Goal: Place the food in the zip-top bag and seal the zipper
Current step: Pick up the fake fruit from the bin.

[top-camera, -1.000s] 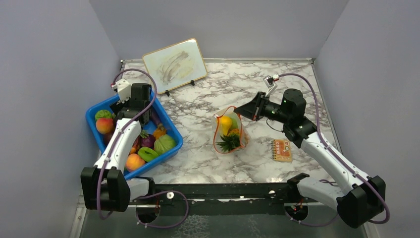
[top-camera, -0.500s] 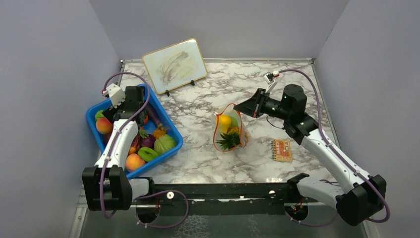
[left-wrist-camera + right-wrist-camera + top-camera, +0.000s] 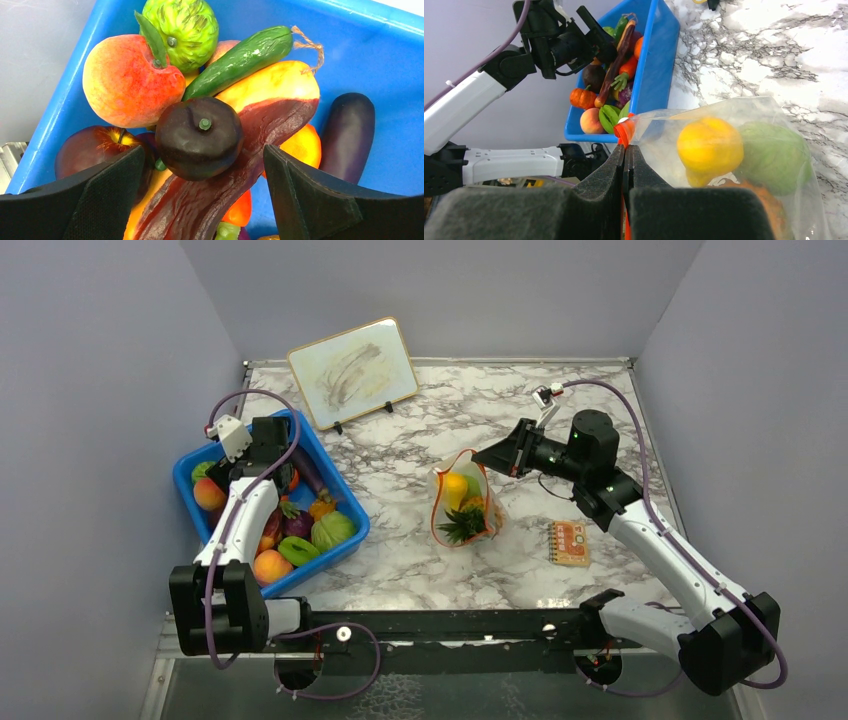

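Observation:
The zip-top bag [image 3: 465, 505] stands open mid-table with a yellow fruit [image 3: 709, 144], a green one [image 3: 774, 157] and a spiky-leaved one [image 3: 462, 526] inside. My right gripper [image 3: 626, 149] is shut on the orange-red zipper [image 3: 625, 131] at the bag's far rim, holding it up. My left gripper [image 3: 204, 150] hangs open over the food in the blue tub [image 3: 345, 540]. A dark purple round fruit [image 3: 200, 137] lies between its fingers [image 3: 117, 177], resting on a long dark-red piece [image 3: 250, 145]. Neither pad touches it.
Around that fruit lie a peach [image 3: 130, 80], a bumpy green fruit [image 3: 185, 27], a cucumber [image 3: 240, 57], an eggplant [image 3: 347, 135] and a red apple [image 3: 87, 152]. A whiteboard [image 3: 353, 371] leans at the back. A small orange card [image 3: 569, 542] lies right of the bag.
My left gripper has shifted left over the far-left part of the tub, still open. My right arm has risen a little with the bag rim, then held still.

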`<action>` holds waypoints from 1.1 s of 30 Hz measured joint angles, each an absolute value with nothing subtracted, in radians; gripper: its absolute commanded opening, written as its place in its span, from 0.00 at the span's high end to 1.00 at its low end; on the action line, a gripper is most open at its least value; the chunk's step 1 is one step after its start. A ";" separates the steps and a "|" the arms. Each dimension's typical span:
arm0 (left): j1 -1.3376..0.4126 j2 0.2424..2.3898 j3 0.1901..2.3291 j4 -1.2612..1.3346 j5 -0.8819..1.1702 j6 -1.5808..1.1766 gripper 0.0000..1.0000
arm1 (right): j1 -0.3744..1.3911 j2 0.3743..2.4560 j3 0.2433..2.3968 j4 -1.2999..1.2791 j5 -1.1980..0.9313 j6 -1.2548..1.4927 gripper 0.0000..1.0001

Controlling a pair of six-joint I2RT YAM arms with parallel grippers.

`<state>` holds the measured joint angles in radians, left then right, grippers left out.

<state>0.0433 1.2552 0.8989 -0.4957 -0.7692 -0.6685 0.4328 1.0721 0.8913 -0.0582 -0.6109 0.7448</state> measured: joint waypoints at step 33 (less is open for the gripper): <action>0.069 1.159 0.867 -0.501 -0.632 -0.662 0.52 | 0.433 1.073 0.881 -0.058 -0.611 0.743 0.99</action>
<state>0.0689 1.1587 0.8669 -0.5014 -0.6315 -0.6621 0.4328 1.0733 0.8814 -0.0578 -0.6109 0.7433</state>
